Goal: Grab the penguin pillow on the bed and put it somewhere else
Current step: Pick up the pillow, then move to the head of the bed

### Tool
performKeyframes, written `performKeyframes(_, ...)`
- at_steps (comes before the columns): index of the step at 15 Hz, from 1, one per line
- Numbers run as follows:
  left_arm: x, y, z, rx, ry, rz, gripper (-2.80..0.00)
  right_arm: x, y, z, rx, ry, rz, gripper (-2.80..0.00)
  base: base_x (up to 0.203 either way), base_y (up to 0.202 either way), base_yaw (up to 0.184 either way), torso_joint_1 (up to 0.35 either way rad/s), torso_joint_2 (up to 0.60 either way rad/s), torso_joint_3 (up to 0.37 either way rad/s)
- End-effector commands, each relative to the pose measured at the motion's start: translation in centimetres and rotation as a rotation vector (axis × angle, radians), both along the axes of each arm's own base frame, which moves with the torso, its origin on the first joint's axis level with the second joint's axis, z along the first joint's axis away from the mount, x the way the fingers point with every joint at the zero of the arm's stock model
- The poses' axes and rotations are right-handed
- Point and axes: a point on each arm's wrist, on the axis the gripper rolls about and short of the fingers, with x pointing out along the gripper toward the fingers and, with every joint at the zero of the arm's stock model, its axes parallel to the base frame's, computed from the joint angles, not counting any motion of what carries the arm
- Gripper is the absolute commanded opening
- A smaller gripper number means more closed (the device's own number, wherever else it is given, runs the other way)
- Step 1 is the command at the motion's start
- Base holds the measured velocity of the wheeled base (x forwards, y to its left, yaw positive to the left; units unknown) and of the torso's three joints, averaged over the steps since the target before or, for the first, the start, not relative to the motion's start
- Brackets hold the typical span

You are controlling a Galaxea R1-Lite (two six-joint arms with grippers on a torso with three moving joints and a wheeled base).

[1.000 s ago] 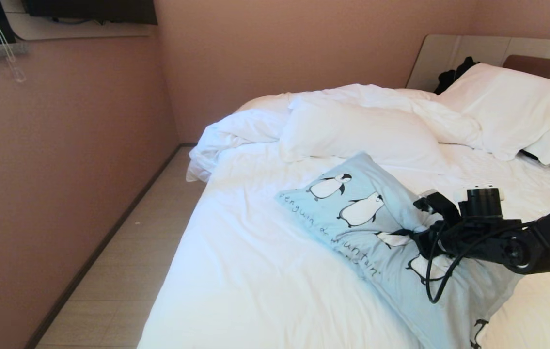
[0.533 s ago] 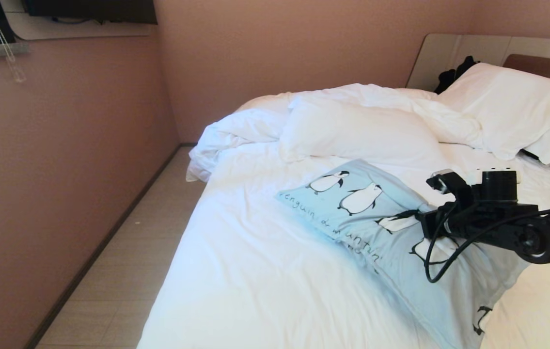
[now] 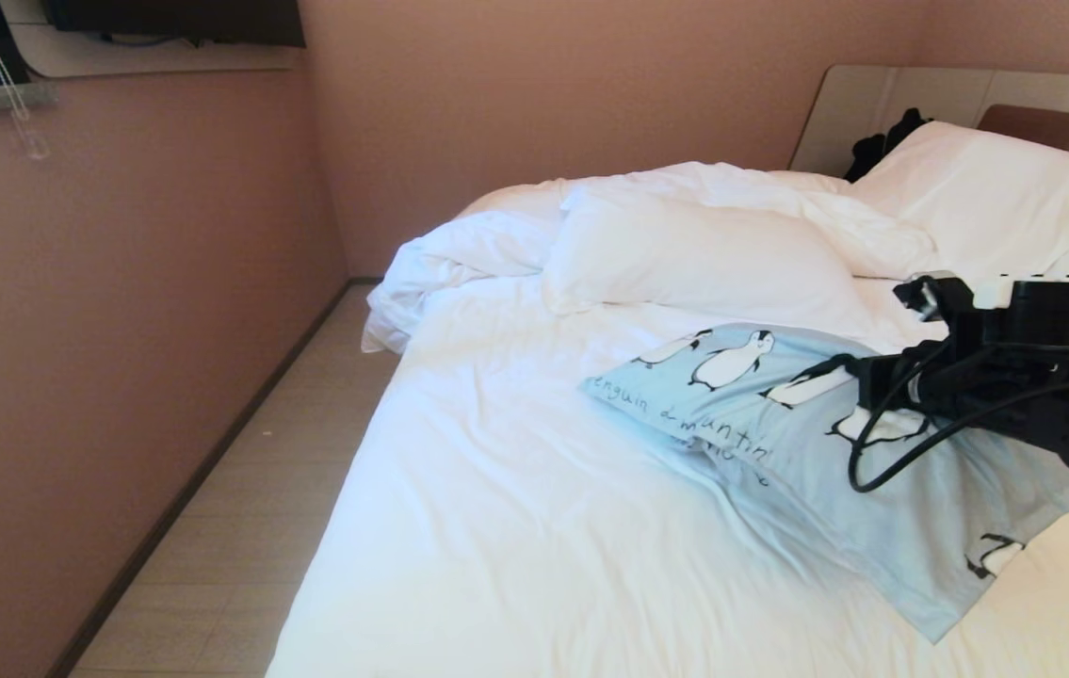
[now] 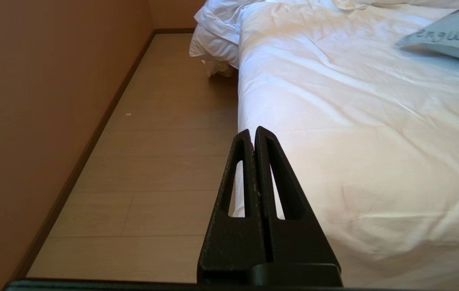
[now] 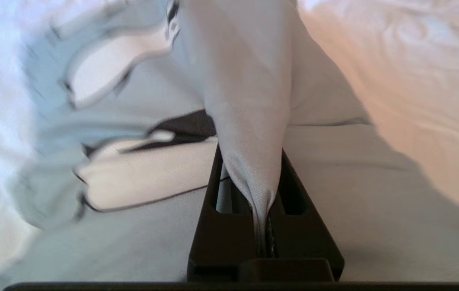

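Right hand [image 5: 263, 210], black with tapered fingers, clamped on a pinched fold of the rectangular light blue penguin pillow [image 3: 873, 471]; in the right wrist view, fabric drawn into a narrow peak between the two fingers [image 5: 213, 226], with blurred black-and-white penguin prints at the left of that frame. In the head view, same right hand [image 3: 850, 372] at centre right of the frame, at the end of a black arm with a looping black cable [image 3: 882, 461], reaching in from the right edge. Pillow raised at the gripped part near its upper edge, the rest draped down across the large bed with white sheets [image 3: 515, 527], one corner pointing to the frame's left at mid-height, the opposite corner sagging at lower right; row of penguins and dark handwritten lettering readable along its upper left side. Directly beyond the pillow, toward upper centre of the frame, a plain white pillow [image 3: 694, 254] and a rumpled white duvet [image 3: 459, 259] spilling over the bed's far left corner. At upper right, another plump white pillow [image 3: 986, 202] against the brown padded headboard [image 3: 1052, 127] with its beige surround, a dark piece of clothing [image 3: 882, 141] just beside it. Pinkish wall [image 3: 120, 330] filling the left of the frame, pale wooden floor [image 3: 242, 546] along lower left. Left hand [image 4: 253, 139], fingers pressed together with nothing between them, low beside the bed's edge in the left wrist view, over the floor, well apart from the pillow, whose corner shows at that frame's upper right.
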Motion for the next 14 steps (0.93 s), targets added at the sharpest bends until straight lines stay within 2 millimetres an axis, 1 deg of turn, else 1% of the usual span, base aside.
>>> performKeyframes(1,0.0,0.0,0.0,0.0,-0.001,0.0,-2.8,-0.9,-0.7,2.4,0.047,-0.076,-0.034,-2.8,0.0,0.0,0.0,0.0,0.0,0.0)
performKeyframes(4,0.0,0.0,0.0,0.0,-0.001,0.0,-2.8,-1.9,-1.7,4.2,0.053,-0.132,-0.069,-2.8,0.0,0.0,0.0,0.0,0.0,0.0)
performKeyframes(7,0.0,0.0,0.0,0.0,-0.001,0.0,-2.8,-2.9,-3.3,6.0,0.05,-0.19,-0.121,-2.8,0.0,0.0,0.0,0.0,0.0,0.0)
performKeyframes(9,0.0,0.0,0.0,0.0,-0.001,0.0,-2.8,-3.0,-4.7,6.7,0.069,-0.217,-0.17,-2.8,0.0,0.0,0.0,0.0,0.0,0.0)
performKeyframes(10,0.0,0.0,0.0,0.0,0.0,0.0,-2.8,-3.0,-5.1,6.9,0.08,-0.223,-0.182,-2.8,0.0,0.0,0.0,0.0,0.0,0.0)
performKeyframes(12,0.0,0.0,0.0,0.0,-0.001,0.0,-2.8,-3.1,-6.6,7.6,0.103,-0.252,-0.234,-2.8,0.0,0.0,0.0,0.0,0.0,0.0)
performKeyframes(14,0.0,0.0,0.0,0.0,-0.001,0.0,-2.8,-3.2,-6.8,7.9,0.111,-0.263,-0.24,-2.8,0.0,0.0,0.0,0.0,0.0,0.0)
